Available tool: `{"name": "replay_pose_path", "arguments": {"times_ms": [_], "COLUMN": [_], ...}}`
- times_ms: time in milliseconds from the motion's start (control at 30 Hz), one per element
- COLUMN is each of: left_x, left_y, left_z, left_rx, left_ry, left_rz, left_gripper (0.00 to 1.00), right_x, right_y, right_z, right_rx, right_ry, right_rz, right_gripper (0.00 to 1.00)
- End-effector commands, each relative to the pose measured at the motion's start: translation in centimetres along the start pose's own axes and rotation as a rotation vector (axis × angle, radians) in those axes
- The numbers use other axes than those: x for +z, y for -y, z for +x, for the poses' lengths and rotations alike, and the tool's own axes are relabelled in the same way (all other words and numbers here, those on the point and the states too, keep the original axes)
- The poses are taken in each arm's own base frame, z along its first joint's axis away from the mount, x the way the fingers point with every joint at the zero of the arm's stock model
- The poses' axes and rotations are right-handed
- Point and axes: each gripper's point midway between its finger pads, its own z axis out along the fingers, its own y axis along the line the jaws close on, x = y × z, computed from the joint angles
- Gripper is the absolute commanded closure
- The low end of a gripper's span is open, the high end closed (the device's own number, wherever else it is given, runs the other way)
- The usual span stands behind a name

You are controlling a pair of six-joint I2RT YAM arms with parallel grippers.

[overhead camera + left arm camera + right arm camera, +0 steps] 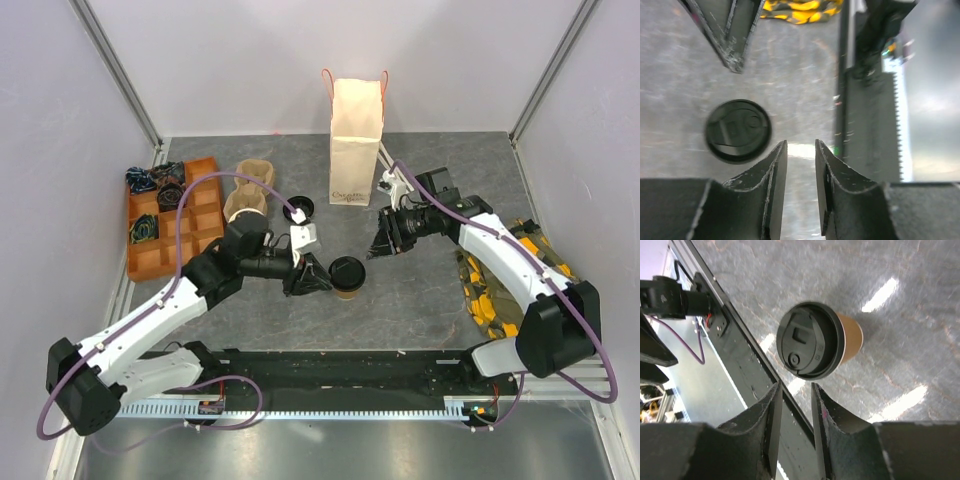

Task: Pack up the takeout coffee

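Observation:
The takeout coffee [346, 277], a tan paper cup under a black lid, stands upright on the grey table between my two grippers. My left gripper [316, 277] sits just left of it, jaws narrowly apart with nothing between them. In the left wrist view the coffee's lid [738, 131] lies left of the left gripper [801, 149], outside the jaws. My right gripper [379, 244] hovers up and to the right of the cup, narrowly open and empty. In the right wrist view the coffee [815, 345] stands just beyond the right gripper [796, 389].
A tall paper bag [356, 140] stands open at the back centre. A stack of lidless cups [249, 188] and a loose black lid [298, 210] lie behind the left gripper. At the left is an orange tray [203, 205], and yellow-black packets [497, 285] lie at the right.

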Motion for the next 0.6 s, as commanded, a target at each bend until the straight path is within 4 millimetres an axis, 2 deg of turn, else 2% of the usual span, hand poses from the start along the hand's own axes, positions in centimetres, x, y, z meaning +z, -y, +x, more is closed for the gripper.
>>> {"name": "replay_pose_path", "arguments": {"times_ms": [0,100,267,400,433,567], "left_x": [-0.2,0.7,2.3,4.1,4.3,5.4], "left_y": [1.3,0.3,-1.0,-1.8,-2.1,-2.8], "left_z": [0.0,0.8,0.0,0.9,0.7,1.8], "left_rx": [-0.298,-0.304,-0.344,-0.445,-0.447,-0.511], "left_ry": [0.006,-0.041,-0.002,-0.028,-0.021,-0.057], "left_rz": [0.075,0.068,0.073,0.092,0.091,0.089], "left_gripper": [0.68,0.73,0.75,0.76,0.77,0.79], "right_x": [-0.8,-0.8,-0.2,0.4,0.4,0.2], "right_y": [-1.4,-1.3,-0.8,-0.3,-0.3,-0.3], "right_z": [-1.7,-1.7,-0.8,0.2,0.2,0.7], "right_rx": [-0.053,-0.054,-0.022,-0.004,-0.007,-0.007], "right_ry": [0.093,0.104,0.082,0.055,0.058,0.058], "right_rz": [-0.035,-0.027,-0.034,-0.04,-0.039,-0.029], "right_gripper": [0.63,0.63,0.71,0.71,0.71,0.71]}}
